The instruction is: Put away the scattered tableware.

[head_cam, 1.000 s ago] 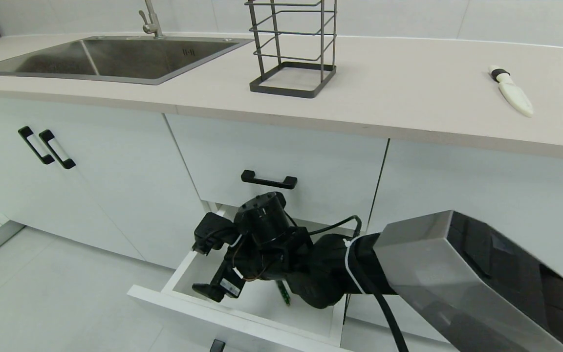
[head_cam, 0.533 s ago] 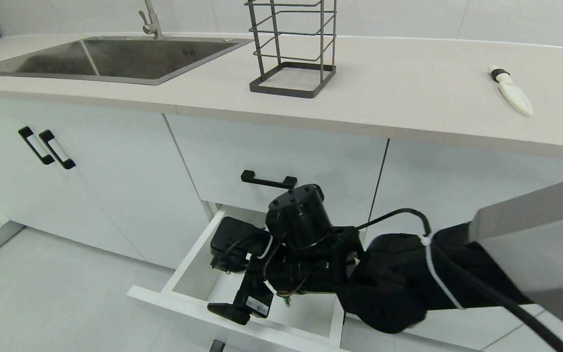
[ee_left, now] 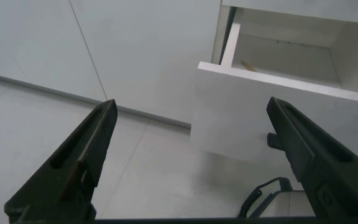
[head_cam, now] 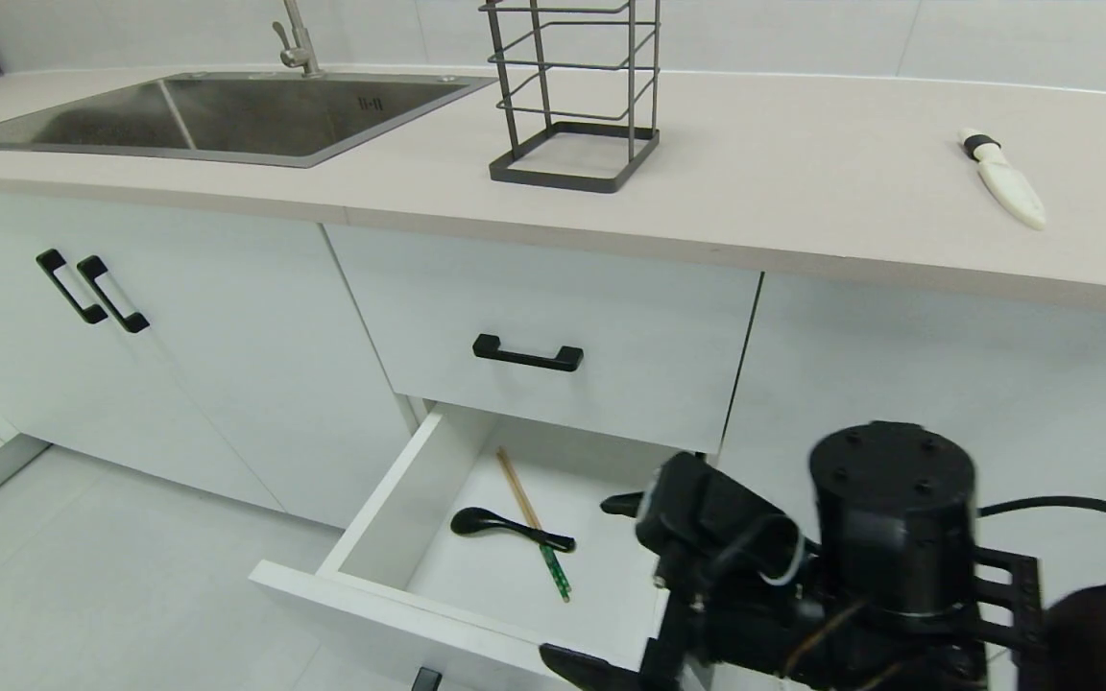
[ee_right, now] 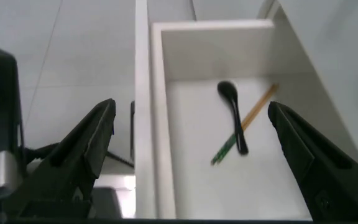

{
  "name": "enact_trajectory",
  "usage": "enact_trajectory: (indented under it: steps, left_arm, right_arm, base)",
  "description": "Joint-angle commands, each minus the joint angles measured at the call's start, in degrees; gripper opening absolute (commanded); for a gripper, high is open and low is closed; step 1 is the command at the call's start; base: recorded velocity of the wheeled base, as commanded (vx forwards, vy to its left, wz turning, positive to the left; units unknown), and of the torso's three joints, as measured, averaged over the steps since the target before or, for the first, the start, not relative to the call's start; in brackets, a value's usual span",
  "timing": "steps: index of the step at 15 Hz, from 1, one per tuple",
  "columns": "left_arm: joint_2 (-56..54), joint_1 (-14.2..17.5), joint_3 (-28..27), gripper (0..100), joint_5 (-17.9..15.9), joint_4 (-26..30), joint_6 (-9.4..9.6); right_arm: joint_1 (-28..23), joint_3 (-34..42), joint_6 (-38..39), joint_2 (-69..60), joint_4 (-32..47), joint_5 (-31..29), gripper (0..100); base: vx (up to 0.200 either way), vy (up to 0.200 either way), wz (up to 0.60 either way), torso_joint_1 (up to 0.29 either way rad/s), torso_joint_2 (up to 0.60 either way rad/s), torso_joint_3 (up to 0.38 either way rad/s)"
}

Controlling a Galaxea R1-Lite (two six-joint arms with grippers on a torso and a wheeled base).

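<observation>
White kitchen, bottom drawer (head_cam: 380,600) open under the counter (head_cam: 803,192).
My right claw (ee_right: 194,165) hangs spread wide by its front corner, spoon (head_cam: 510,528) and chopsticks (head_cam: 519,494) lying crossed inside; my left claw (ee_left: 197,162) is spread too; a knife (head_cam: 1002,178) lies on the counter.

On my feed there's a pale counter (head_cam: 803,192) w/ a steel sink (head_cam: 255,115) set in toward the left, a faucet (head_cam: 296,38) at the sink's back edge, and a dark wire rack (head_cam: 558,180) standing upright just right of the sink. Below, at left, I see white cabinet doors (head_cam: 207,403) w/ two black handles (head_cam: 92,293) side by side, plus a shut drawer front (head_cam: 611,317) w/ one black handle (head_cam: 527,354) under the rack. Light tile floor (head_cam: 83,576) at btm left, white wall (head_cam: 899,38) behind the counter.
</observation>
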Motion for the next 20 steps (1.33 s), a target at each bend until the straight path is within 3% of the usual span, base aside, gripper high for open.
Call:
enact_trajectory:
  steps: [1, 3, 6, 9, 11, 12, 15, 16, 17, 18, 19, 20]
  left_arm:
    - [0.0, 0.0, 0.0, 100, 0.0, 0.0, -0.09]
    - [0.0, 0.0, 0.0, 100, 0.0, 0.0, -0.09]
    - [0.0, 0.0, 0.0, 100, 0.0, 0.0, -0.09]
    - [0.0, 0.0, 0.0, 100, 0.0, 0.0, -0.09]
    - [0.0, 0.0, 0.0, 100, 0.0, 0.0, -0.09]
    - [0.0, 0.0, 0.0, 100, 0.0, 0.0, 0.00]
    - [0.0, 0.0, 0.0, 100, 0.0, 0.0, -0.09]
    - [0.0, 0.0, 0.0, 100, 0.0, 0.0, 0.00]
    - [0.0, 0.0, 0.0, 100, 0.0, 0.0, 0.27]
    - [0.0, 0.0, 0.0, 100, 0.0, 0.0, 0.18]
    - [0.0, 0.0, 0.0, 100, 0.0, 0.0, -0.09]
    - [0.0, 0.0, 0.0, 100, 0.0, 0.0, 0.00]
  right_arm:
    - [-2.4, 7.2, 0.9, -10.3, -2.1, 0.5, 100]
    - [-3.8, 6.9, 0.9, -11.5, -2.1, 2.1, 100]
    - [-4.6, 13.0, 0.8, -19.7, -1.7, 2.5, 100]
    - [-7.2, 20.6, 0.9, -32.3, 0.4, 2.6, 100]
    - [-11.8, 27.1, 1.4, -45.6, 5.6, 2.6, 100]
    - [-16.6, 29.4, 4.1, -55.1, 9.3, 2.5, 100]
    - [-30.5, 30.7, 9.3, -65.2, 10.1, 2.2, 100]
    - [-42.4, 30.7, 10.2, -68.4, 10.2, 2.6, 100]
    - [-50.8, 31.6, 10.0, -70.6, 10.6, 3.6, 100]
    - [-54.9, 33.0, 9.9, -72.6, 11.4, 5.5, 100]
    - [-60.7, 37.8, 9.4, -80.4, 14.1, 11.2, 100]
    - [-61.6, 37.5, 9.0, -87.2, 21.8, 13.2, 100]
  base:
    - [0.000, 0.000, 0.00, 0.000, 0.00, 0.000]
    - [0.000, 0.000, 0.00, 0.000, 0.00, 0.000]
    - [0.000, 0.000, 0.00, 0.000, 0.00, 0.000]
    - [0.000, 0.000, 0.00, 0.000, 0.00, 0.000]
    - [0.000, 0.000, 0.00, 0.000, 0.00, 0.000]
    - [0.000, 0.000, 0.00, 0.000, 0.00, 0.000]
    - [0.000, 0.000, 0.00, 0.000, 0.00, 0.000]
    - [0.000, 0.000, 0.00, 0.000, 0.00, 0.000]
    - [0.000, 0.000, 0.00, 0.000, 0.00, 0.000]
    - [0.000, 0.000, 0.00, 0.000, 0.00, 0.000]
    - [0.000, 0.000, 0.00, 0.000, 0.00, 0.000]
    - [0.000, 0.000, 0.00, 0.000, 0.00, 0.000]
